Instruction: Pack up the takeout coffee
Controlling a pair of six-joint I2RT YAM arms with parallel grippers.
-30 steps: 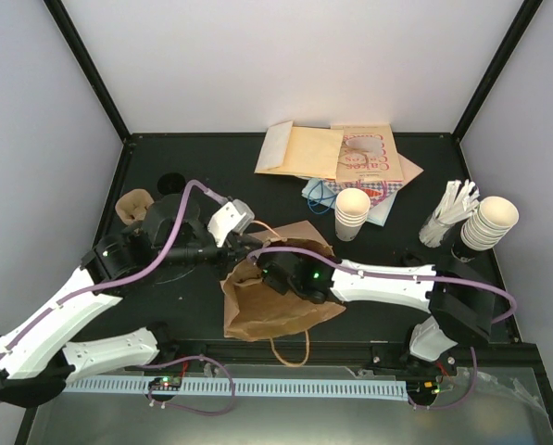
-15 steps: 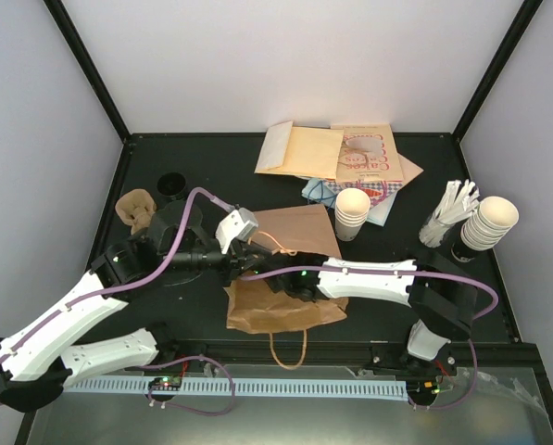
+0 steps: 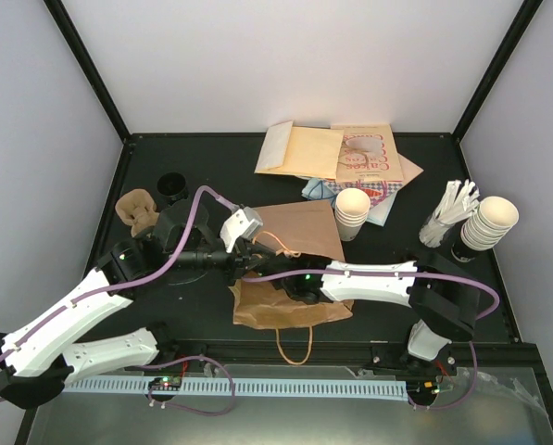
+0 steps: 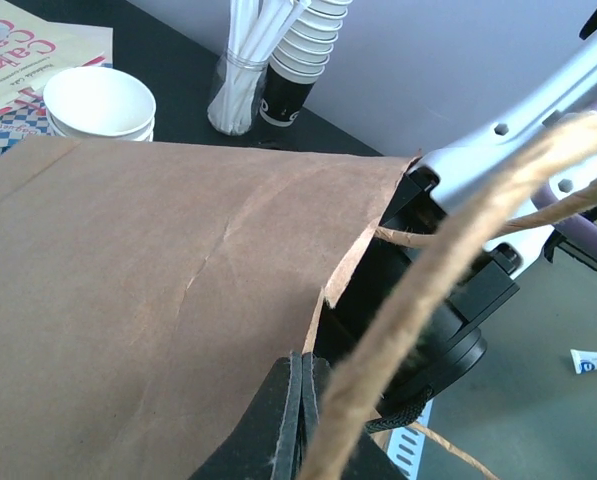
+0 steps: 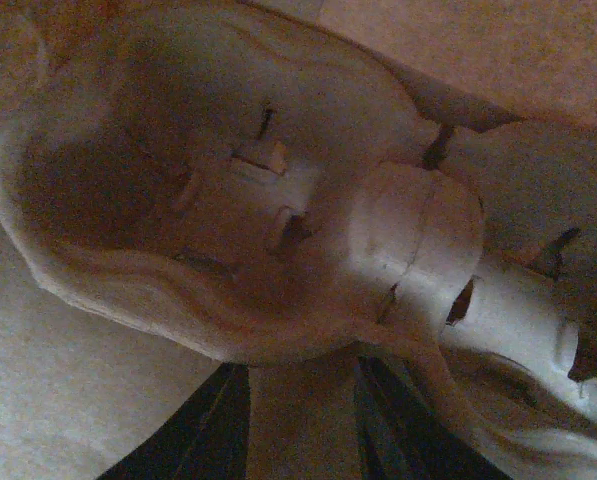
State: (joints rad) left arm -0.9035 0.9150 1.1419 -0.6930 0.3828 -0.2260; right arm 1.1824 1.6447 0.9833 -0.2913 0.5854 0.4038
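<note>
A: Hidden things first. From overhead the right arm (image 3: 369,281) runs into the mouth of the brown paper bag (image 3: 295,232) and ends there. Its claw is out of sight in that view, and so is any single cup.

B: The right wrist view is inside the bag, dim and brown. A pulp carrier (image 5: 178,200) fills most of it. Right gripper (image 5: 300,385): dark fingers (image 5: 223,430) sit either side of a tongue of that carrier. It looks part open at the carrier, as far as the gloom allows.

A: And the coffee?

B: There is a paler, rounded body at right, which I take for a moulded part of the carrier. It sits inside the bag and is cut off by the frame edge. I can't make out a cup.

A: The left wrist view shows what overhead blurs. The left gripper (image 4: 301,400) is pinched tight on the bag's torn top edge, and the twine handle (image 4: 428,300) loops past the lens. Behind are a cup stack (image 4: 96,100) and straws (image 4: 246,60).

B: Against a second ago: the bag lay crumpled then, with the right claw showing on top of it. Now the far panel is pulled flat, the bag has slid a little rightward, and the claw is inside.

A: The left arm has also moved a little, and the black ring (image 3: 171,185) at far left still shows. The loose carrier (image 3: 137,209) beside it is unmoved.
</note>
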